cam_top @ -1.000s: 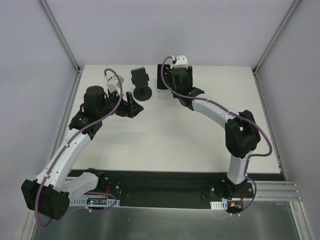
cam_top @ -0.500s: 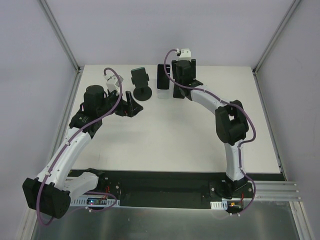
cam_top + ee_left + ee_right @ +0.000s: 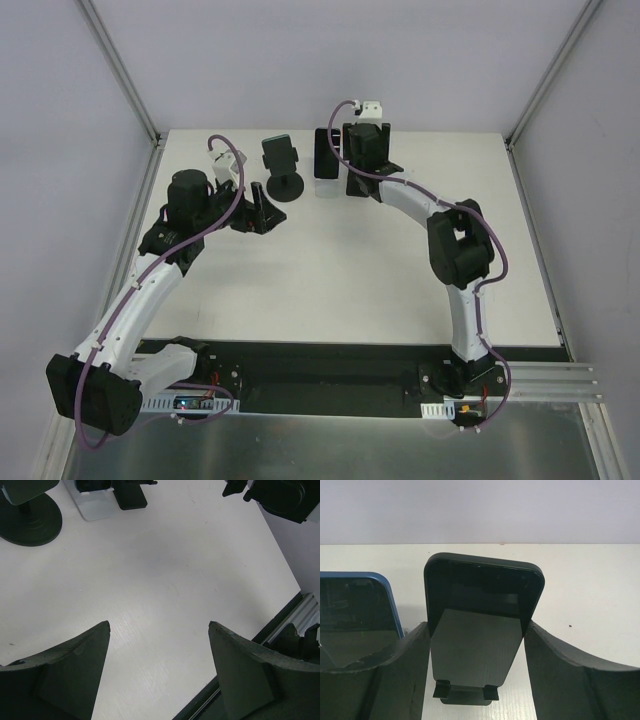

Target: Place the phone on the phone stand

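In the right wrist view a black phone (image 3: 482,580) stands upright between the fingertips of my right gripper (image 3: 477,625), which is shut on its two side edges. Directly behind it is the black phone stand (image 3: 475,650), a flat tilted plate with two small hooks at its lower edge. The phone's lower part covers the plate, and I cannot tell whether the phone touches the hooks. My left gripper (image 3: 159,625) hangs open over bare table, left of the stands (image 3: 262,215), with nothing between its fingers.
A blue-edged phone (image 3: 355,605) leans on a white stand (image 3: 325,190) just left of my right gripper. Further left stands a black holder on a round base (image 3: 282,170), also seen in the left wrist view (image 3: 30,520). The back wall is close behind.
The right arm's elbow has swung inward toward the table's middle and the gripper has shifted slightly toward the back. Over the last half second it has barely moved. The left arm is still.
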### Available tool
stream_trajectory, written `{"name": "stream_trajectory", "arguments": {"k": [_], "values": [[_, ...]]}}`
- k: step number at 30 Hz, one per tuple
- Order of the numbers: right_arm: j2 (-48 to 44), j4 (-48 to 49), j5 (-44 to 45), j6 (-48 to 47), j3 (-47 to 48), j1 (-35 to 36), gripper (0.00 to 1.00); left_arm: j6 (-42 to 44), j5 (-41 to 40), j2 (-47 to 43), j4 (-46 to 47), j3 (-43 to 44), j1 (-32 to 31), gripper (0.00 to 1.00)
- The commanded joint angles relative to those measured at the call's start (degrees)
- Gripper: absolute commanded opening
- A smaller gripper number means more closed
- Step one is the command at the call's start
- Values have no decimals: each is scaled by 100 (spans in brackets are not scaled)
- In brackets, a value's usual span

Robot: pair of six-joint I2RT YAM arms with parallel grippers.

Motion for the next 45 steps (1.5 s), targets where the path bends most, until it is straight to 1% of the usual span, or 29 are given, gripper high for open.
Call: {"name": "stream_trajectory", "arguments": {"k": [1, 14, 23, 25, 26, 28, 29, 31, 32, 34, 35, 37, 41, 42, 44, 45], "values": [[-42, 391, 91, 158, 176, 35, 1, -96, 179, -29, 215, -40, 61, 78], [108, 241, 134, 290, 185, 87, 1, -166, 284, -20, 268, -57, 114, 78], [134, 92, 161, 149, 185, 70, 1, -245, 381, -20, 320, -75, 149, 78], [143, 40, 152, 158, 185, 61, 12, -263, 425, -3, 329, -75, 158, 78], [134, 22, 117, 167, 185, 61, 23, -272, 434, -11, 347, -84, 158, 78], [134, -31, 73, 167, 202, 61, 39, -281, 460, -11, 356, -93, 166, 78], [134, -57, 56, 167, 211, 61, 53, -280, 460, -11, 364, -93, 175, 78], [134, -180, 12, 167, 316, 61, 70, -289, 460, 6, 382, -101, 184, 78], [125, -259, 3, 167, 386, 61, 82, -298, 460, 6, 373, -101, 175, 78], [55, -610, 3, 167, 606, 52, 94, -281, 451, 15, 391, -110, 184, 78], [20, -689, 3, 184, 650, 61, 96, -289, 442, 24, 382, -119, 184, 78], [-164, -1015, -41, 202, 773, 61, 97, -281, 434, 33, 382, -119, 184, 78], [-700, -1647, 64, 255, 651, 183, 96, -254, 407, 59, 382, -137, 184, 78], [-1014, -1883, 116, 255, 546, 236, 96, -254, 355, 59, 382, -137, 184, 78], [-1367, -2130, 161, 290, 28, 446, 96, -228, 320, 59, 382, -145, 184, 78], [-1769, -2280, 144, 307, -208, 535, 96, -219, 276, 59, 382, -154, 184, 78]]}}
